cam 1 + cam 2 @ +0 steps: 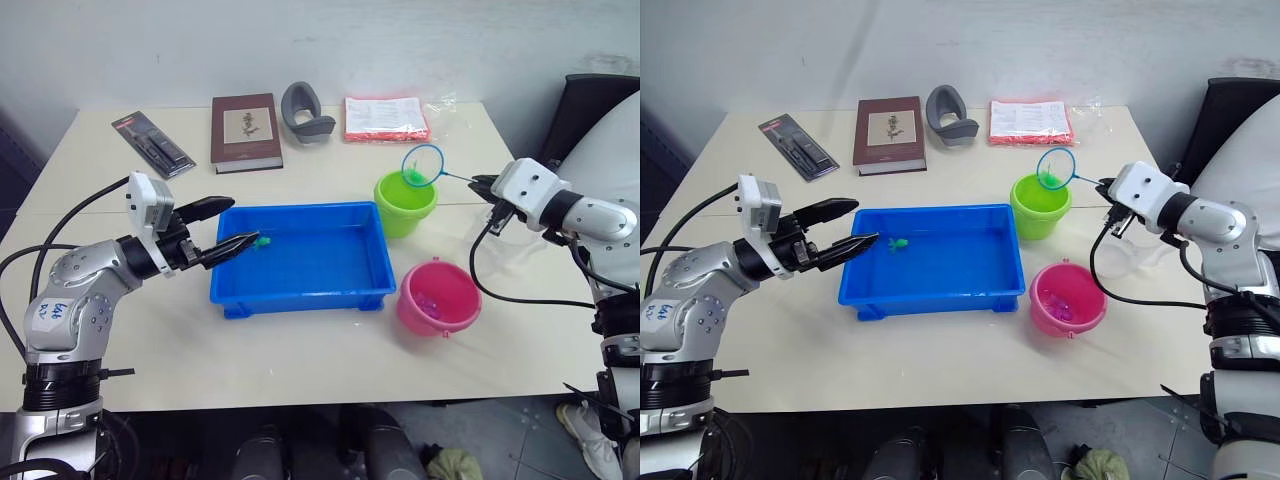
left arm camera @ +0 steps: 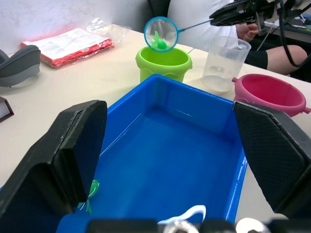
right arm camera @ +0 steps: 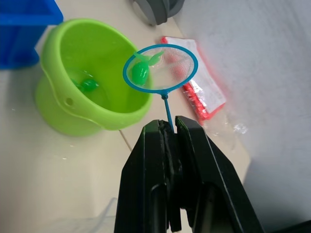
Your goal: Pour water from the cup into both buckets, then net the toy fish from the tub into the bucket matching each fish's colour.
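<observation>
The right tool [image 3: 167,127], clamped on the net [image 3: 160,68] handle, holds a green fish [image 3: 141,73] over the green bucket [image 3: 87,102] ahead of it, while the left tool [image 1: 226,228] gapes wide above the tub [image 1: 300,290].

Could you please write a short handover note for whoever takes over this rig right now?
Right pincer: shut on the net handle, hoop held above the green bucket with one green fish in the mesh.
Left pincer: open, holding nothing, poised at the left end of the blue tub.
Done: one green fish already lies in the green bucket; the pink bucket holds pink fish. The cup stands beside the pink bucket.
Left: tip the netted fish into the green bucket, then net the green fish in the tub's far-left part. I see no other fish in the tub.
</observation>
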### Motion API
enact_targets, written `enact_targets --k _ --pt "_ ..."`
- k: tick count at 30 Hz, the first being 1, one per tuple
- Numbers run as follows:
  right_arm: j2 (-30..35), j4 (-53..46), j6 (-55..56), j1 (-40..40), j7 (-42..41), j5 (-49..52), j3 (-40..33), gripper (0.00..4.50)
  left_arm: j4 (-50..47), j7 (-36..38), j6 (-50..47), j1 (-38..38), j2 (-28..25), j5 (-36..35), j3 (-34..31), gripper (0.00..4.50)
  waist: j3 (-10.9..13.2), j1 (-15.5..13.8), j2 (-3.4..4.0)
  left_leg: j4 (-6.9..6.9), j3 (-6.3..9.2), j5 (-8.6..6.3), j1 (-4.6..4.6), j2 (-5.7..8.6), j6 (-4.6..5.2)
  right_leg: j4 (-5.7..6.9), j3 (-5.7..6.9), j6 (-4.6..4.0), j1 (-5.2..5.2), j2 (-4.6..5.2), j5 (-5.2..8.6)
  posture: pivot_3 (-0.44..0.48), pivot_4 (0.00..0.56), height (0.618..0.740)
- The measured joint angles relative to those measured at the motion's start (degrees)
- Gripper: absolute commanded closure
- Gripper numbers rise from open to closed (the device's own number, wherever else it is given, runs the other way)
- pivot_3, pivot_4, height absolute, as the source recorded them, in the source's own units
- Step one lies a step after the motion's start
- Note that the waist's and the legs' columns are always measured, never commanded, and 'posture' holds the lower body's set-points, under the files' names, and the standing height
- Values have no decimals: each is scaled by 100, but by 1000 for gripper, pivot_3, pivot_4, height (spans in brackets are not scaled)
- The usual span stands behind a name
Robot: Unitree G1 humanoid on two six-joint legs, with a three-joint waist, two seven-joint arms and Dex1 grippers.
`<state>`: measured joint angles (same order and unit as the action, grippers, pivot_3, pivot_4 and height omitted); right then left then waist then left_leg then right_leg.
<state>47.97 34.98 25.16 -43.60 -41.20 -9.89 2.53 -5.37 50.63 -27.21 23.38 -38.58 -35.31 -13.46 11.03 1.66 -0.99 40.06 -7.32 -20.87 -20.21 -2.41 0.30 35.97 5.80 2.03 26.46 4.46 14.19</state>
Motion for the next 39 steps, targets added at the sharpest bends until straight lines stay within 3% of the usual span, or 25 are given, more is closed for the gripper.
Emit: enact_targets --k 7,14,23,29,32,35,39 --pt "627 397 1881 -129 1891 -2080 778 4500 170 154 200 1 0 94 50 55 0 0 0 0 -3 0 0 0 -1 -1 -5 -1 4 0 1 0 150 740" --pt "1036 433 2505 -201 3752 -3672 1264 4500 176 182 407 4 35 158 50 55 0 0 0 0 -6 2 0 -2 -5 -1 -9 -2 5 -1 1 0 150 740" --pt "1183 598 2713 -255 4331 -3988 1463 4500 184 148 589 -56 158 200 45 55 0 15 0 -1 -10 5 3 -5 -6 0 -14 -2 4 -6 1 0 150 740" --pt "1173 630 2696 -309 4095 -3694 1460 4500 180 145 614 -143 160 197 43 55 0 8 0 0 -10 7 3 -6 -6 0 -15 -2 4 -6 1 0 150 740" --pt "970 782 2667 -324 3591 -2882 1294 4500 166 148 614 -290 158 186 -8 55 0 14 0 0 -10 8 4 -6 -5 0 -14 -1 2 -7 1 0 150 740" --pt "532 489 2328 -234 2255 -1061 1065 4500 155 158 652 -564 151 155 -206 55 0 60 0 0 -9 9 7 -21 -8 0 -13 -4 0 -22 -1 0 150 740" --pt "5 -1193 509 316 180 1473 1064 4500 142 197 833 -1090 54 143 -718 55 0 34 1 -1 4 13 4 -33 -16 1 -2 -14 0 -26 -5 0 150 740"
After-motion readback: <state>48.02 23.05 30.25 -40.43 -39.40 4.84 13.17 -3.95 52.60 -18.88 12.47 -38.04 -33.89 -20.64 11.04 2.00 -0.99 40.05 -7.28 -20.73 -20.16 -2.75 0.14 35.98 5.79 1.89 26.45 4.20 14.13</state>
